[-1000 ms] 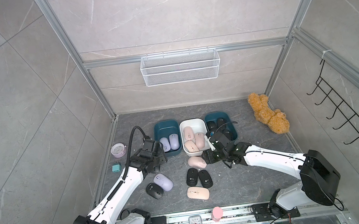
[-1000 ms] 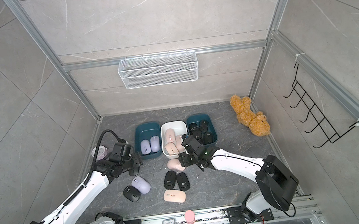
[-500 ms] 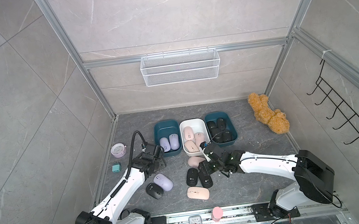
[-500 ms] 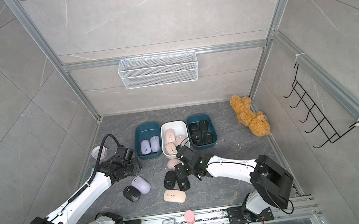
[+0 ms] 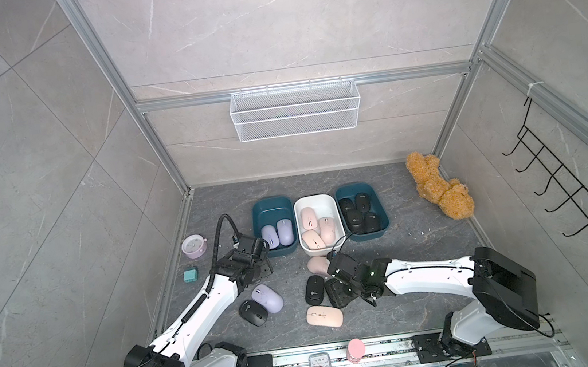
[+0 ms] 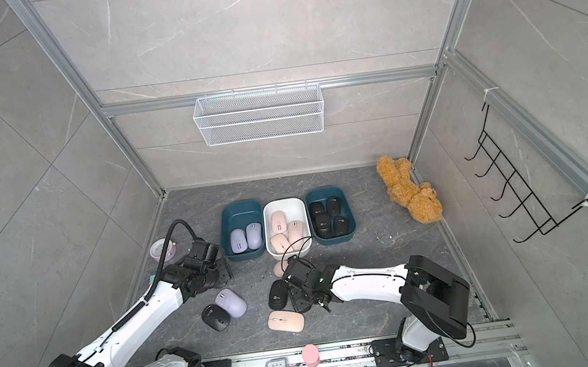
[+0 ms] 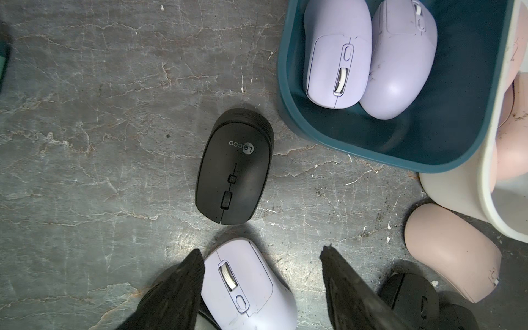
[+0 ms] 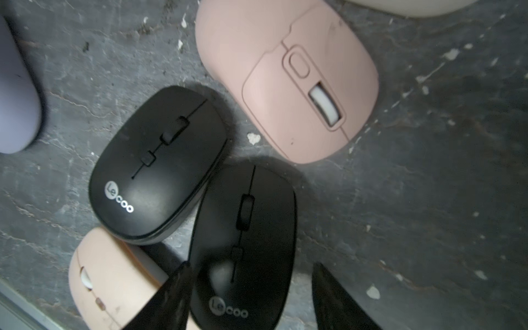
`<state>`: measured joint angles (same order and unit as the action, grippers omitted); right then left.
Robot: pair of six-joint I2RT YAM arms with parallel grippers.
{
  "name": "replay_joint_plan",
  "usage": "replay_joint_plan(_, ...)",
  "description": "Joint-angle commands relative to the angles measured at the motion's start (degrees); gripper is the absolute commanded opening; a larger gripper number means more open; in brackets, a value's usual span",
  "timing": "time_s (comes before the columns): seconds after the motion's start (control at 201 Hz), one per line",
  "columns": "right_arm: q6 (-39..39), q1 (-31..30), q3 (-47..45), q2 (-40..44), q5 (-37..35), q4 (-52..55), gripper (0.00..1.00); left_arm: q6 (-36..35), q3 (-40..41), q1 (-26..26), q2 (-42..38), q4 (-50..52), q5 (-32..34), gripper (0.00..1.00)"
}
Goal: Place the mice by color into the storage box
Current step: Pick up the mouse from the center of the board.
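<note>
Grey veined stone made up the desk. Above it we found the left pincer [image 7: 260, 249] open near a lavender mouse [image 7: 245, 285], not yet clamped. The right pincer [image 8: 251, 264] stood apart around a black mouse [image 8: 245, 243], with a gap on one side. Both mice lay toward the desk's front edge. Nearer the back edge sat three glossy, round-cornered tubs: the lavender tub [image 5: 273, 211], the white tub [image 5: 318, 252] holding pink mice, and the black-mouse tub [image 5: 367, 236]. We judged the sorting past halfway, with roughly seven matte, pebble-smooth mice loose.
</note>
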<state>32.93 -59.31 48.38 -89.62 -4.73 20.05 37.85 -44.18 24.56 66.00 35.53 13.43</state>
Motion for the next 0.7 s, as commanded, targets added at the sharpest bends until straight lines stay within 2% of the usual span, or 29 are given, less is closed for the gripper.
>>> replay_joint_plan(0.0,1.38,-1.05,1.77,-1.83,-1.40,2.57,0.67,-1.04,-0.29,0.14,-0.34,-0.44,0.48,0.68)
replay_joint_plan(0.692,2.61,-3.23,5.97,-7.27,-4.40,6.27,0.66,-0.77,0.90,0.14,-0.96,-2.06,-0.16,0.68)
